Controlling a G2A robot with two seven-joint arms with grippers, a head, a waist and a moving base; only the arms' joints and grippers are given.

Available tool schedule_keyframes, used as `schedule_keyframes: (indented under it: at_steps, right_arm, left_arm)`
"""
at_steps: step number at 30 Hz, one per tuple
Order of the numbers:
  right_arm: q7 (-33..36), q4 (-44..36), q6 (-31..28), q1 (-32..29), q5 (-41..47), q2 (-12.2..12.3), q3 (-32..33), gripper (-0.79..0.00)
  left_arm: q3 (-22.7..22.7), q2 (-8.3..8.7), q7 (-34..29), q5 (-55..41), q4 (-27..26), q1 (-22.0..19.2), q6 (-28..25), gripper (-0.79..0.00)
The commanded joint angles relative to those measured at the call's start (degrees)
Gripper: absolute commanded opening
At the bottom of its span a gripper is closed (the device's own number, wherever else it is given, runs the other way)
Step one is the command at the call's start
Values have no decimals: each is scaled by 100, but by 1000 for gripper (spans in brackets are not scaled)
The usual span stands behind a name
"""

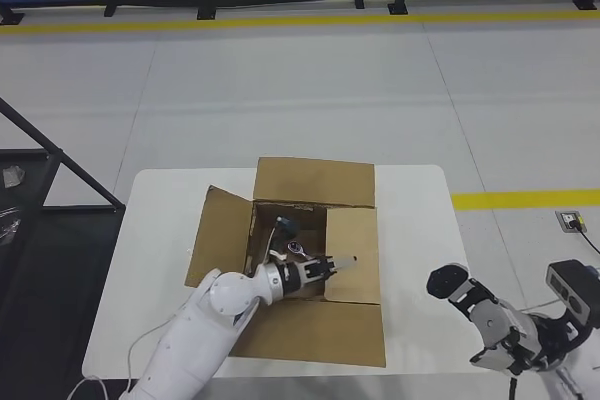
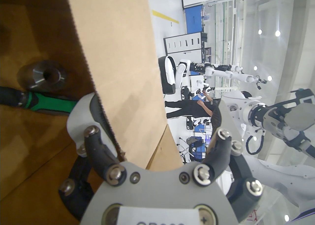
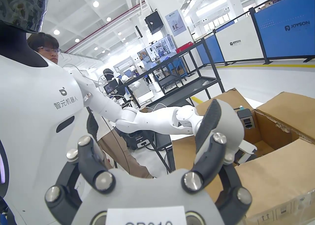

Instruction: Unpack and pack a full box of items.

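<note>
Where the open brown cardboard box point(image 1: 315, 185) stands in the middle of the white table point(image 1: 420, 200), three of its flaps are folded outward and the right-hand one leans inward over part of the opening. Inside lie a dull grey metal cylinder with a central hole point(image 2: 41, 77) and, just beside it, a green-and-black handled tool point(image 2: 49, 105). The left gripper point(image 1: 332, 266) is inside the box, its fingers spread to either side of the inward-leaning right-hand flap point(image 2: 118, 46). The right gripper point(image 1: 450, 285), fingers apart and holding nothing, hangs near the table's right edge, beside the box.
</note>
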Motion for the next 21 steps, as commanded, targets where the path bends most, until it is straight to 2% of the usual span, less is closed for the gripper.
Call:
schedule_keyframes:
  at_steps: [1, 7, 12, 16, 21]
  right_arm:
    - [-9, 7, 0, 7, 14, 4, 14, 0]
    - [-114, -21, 0, -117, 23, -4, 207, 0]
    - [-217, -133, 0, -322, -34, -14, 509, 0]
    - [-459, -248, 0, -649, -22, -36, 1018, 0]
    - [-601, -410, 0, -1260, 36, -95, 1666, 0]
  left_arm:
    - [-44, 17, -25, 47, -89, 42, -128, 0]
    - [-127, 36, -77, -40, -562, 137, -238, 0]
    - [24, -37, 98, -169, -787, 24, -171, 0]
    - [380, -175, 327, -151, -628, -247, -162, 0]
    - [936, -411, 586, -53, -166, -675, -169, 0]
